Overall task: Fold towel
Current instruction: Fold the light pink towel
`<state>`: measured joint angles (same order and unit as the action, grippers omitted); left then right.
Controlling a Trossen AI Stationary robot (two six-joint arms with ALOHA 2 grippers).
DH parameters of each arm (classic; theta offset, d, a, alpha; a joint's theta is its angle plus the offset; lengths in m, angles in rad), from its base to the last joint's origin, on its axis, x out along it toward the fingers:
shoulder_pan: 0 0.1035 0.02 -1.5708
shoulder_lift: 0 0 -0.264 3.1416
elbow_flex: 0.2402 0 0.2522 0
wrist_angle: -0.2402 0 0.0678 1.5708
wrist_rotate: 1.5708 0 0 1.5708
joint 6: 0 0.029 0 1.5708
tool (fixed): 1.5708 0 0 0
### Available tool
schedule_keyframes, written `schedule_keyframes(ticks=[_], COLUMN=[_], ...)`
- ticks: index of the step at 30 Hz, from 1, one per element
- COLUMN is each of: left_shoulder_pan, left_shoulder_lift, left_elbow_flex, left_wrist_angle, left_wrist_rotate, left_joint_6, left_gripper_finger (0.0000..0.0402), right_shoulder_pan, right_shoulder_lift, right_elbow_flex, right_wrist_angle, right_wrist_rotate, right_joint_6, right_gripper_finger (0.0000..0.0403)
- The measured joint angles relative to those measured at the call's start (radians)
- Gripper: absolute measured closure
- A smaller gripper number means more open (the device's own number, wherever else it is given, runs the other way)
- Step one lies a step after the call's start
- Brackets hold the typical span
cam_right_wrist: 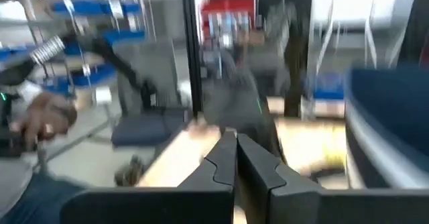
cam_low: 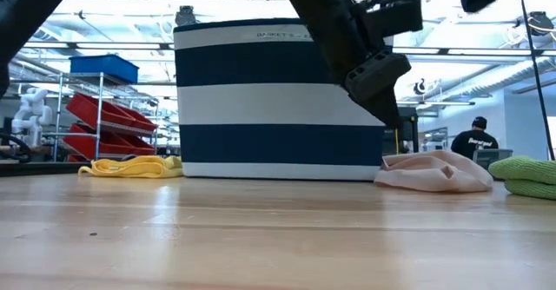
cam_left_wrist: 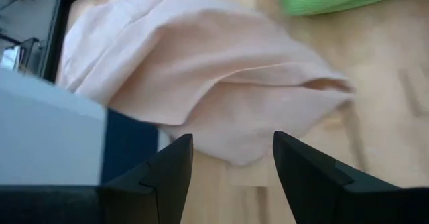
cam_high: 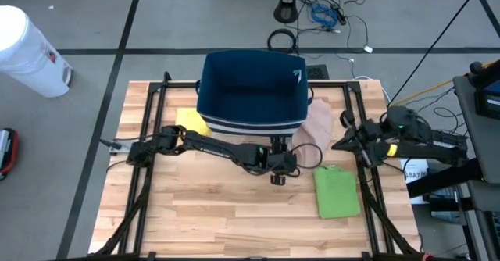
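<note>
Taking the navy and white striped fabric basket (cam_high: 251,93) as the landmark, a crumpled yellow cloth (cam_high: 192,121) lies against its lower left corner on the pale wooden slat table (cam_high: 234,214), soft and loosely heaped. The basket is boxy with upright cloth walls; in the low view small dark lettering near its rim reads "BASKET" and then blurs beyond reading. Just in front of the basket, the left gripper (cam_high: 279,173) hangs above the wood at the end of its dark jointed arm, its two black fingers (cam_left_wrist: 171,177) half open with nothing between them. To the basket's right, touching its lower right corner, rests the pink towel (cam_left_wrist: 201,70), a thin matte fabric bunched into rounded folds with one drooping point. Farther right and toward the front, a green towel (cam_high: 337,191) with a nubbly weave lies folded into a neat rectangle, apart from the pink one. At the table's right edge, well away from the basket, the right gripper (cam_right_wrist: 235,158) moves with its fingers pressed together, empty. A black metal frame (cam_high: 148,136) borders the table.
</note>
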<state>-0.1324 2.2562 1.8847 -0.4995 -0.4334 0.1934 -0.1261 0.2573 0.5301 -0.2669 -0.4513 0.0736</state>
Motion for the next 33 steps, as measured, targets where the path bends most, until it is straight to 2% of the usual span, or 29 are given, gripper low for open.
schedule_keyframes(ticks=[6, 14, 20, 26, 33], left_shoulder_pan=[-0.047, -0.109, -0.145, -0.165, -0.174], left_shoulder_lift=[0.0, 0.0, 0.0, 0.0, 0.0], left_elbow_flex=[0.0, 0.0, 0.0, 0.0, 0.0], left_wrist_angle=[0.0, -0.001, 0.0, 0.0, 0.002], left_wrist_rotate=[0.006, 0.011, 0.082, 0.088, 0.089], left_joint_6=[0.001, -0.029, -0.061, -0.095, -0.127], left_gripper_finger=[0.0188, 0.0188, 0.0188, 0.0188, 0.0188], right_shoulder_pan=[0.0, 0.023, 0.074, 0.151, 0.24], right_shoulder_lift=[0.036, 0.158, 0.308, 0.451, 0.587], right_elbow_flex=[0.0, -0.051, -0.108, -0.184, -0.248], right_wrist_angle=[-0.224, -0.204, -0.116, 0.005, 0.193], right_wrist_rotate=[0.137, 0.16, 0.161, 0.161, 0.175], right_joint_6=[0.019, 0.053, 0.135, 0.18, 0.2], right_gripper_finger=[0.0384, 0.0275, 0.021, 0.0201, 0.0208])
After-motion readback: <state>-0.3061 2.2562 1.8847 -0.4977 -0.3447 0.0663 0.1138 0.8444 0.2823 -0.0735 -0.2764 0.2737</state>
